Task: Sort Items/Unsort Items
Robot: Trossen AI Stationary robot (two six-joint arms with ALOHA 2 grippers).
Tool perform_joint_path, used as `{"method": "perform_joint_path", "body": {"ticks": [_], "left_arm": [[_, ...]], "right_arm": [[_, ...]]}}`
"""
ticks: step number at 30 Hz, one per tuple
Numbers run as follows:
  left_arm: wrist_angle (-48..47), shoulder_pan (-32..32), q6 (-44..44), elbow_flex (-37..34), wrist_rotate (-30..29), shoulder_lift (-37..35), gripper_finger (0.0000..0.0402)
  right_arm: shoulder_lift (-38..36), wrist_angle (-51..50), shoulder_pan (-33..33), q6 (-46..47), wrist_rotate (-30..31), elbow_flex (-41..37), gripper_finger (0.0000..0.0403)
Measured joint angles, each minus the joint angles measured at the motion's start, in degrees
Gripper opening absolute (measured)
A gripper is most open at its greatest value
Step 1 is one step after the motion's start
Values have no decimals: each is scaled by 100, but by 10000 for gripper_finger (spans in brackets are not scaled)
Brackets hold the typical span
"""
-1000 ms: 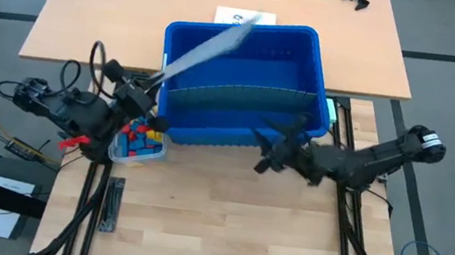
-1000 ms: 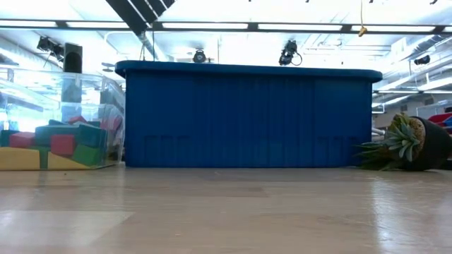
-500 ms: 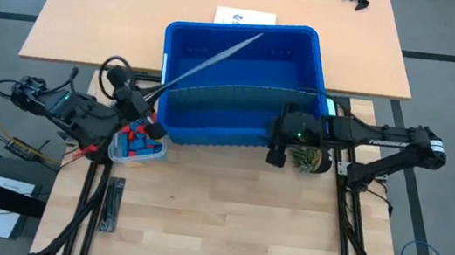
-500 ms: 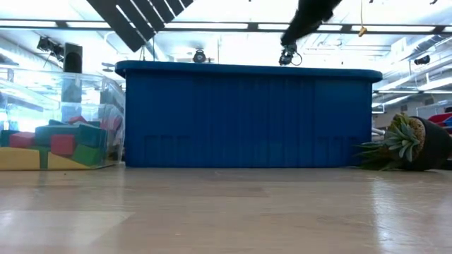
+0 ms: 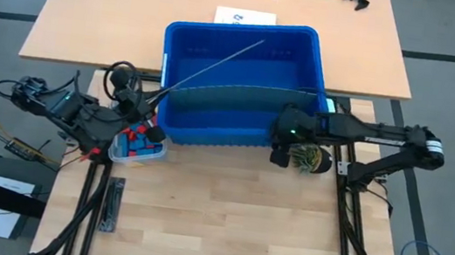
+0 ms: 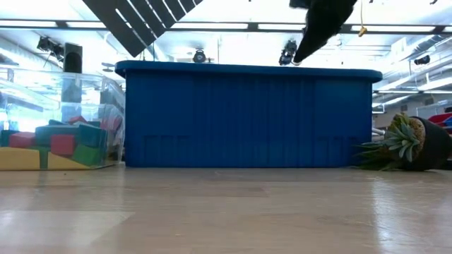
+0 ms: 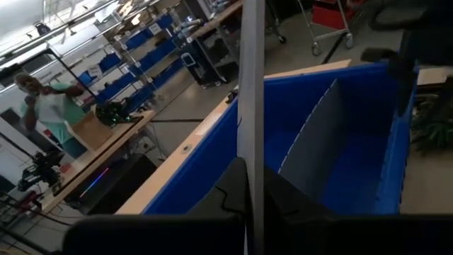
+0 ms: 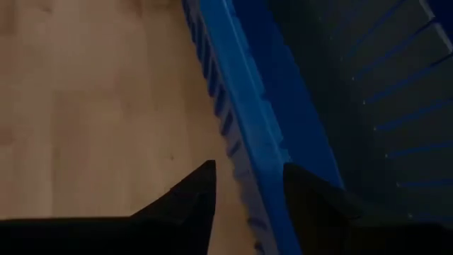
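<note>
Seen from above, a large blue bin point(image 5: 238, 80) sits at the centre of the frame, straddling a tan table point(image 5: 93, 13) and a pale wooden board point(image 5: 215, 223) below it. One grey divider point(image 5: 240, 96) stands upright across the bin's middle.

At centre left, the left gripper point(image 5: 144, 106) is clenched on the end of a second grey sheet point(image 5: 214, 61), which slants up and to the right over the bin. In the left wrist view this sheet point(image 7: 250, 106) appears edge-on between the fingers, with the bin point(image 7: 354, 142) beyond and a person point(image 7: 46, 106) at upper left.

The blocks point(image 5: 139, 141), red, blue and yellow, lie in a small clear tub point(image 5: 153, 155) just below the left gripper, touching the bin's lower left corner. The low view shows the same blocks point(image 6: 60, 144) at far left.

At centre right, the right gripper point(image 5: 281, 143) hovers over the bin's lower right rim, beside a tipped potted plant point(image 5: 304, 159). In the right wrist view its fingers point(image 8: 195, 195) are parted, one on each side of the blue rim point(image 8: 244, 142), holding nothing.
</note>
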Motion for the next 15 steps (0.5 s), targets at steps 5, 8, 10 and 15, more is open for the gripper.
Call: {"method": "perform_joint_path", "body": {"ticks": [5,8,10,15], "left_arm": [[-56,0,-69,0,70,0,15],[-101,0,-137,0,86,0,15],[-115,0,-138,0,86,0,15],[-114,0,-138,0,110,2,15]], "right_arm": [[-132,-250,102,-378,394,1,183],[1,35,85,-691,413,1,193],[161,240,32,-878,385,1,196],[714,417,-148,-1536,377,1,191]]}}
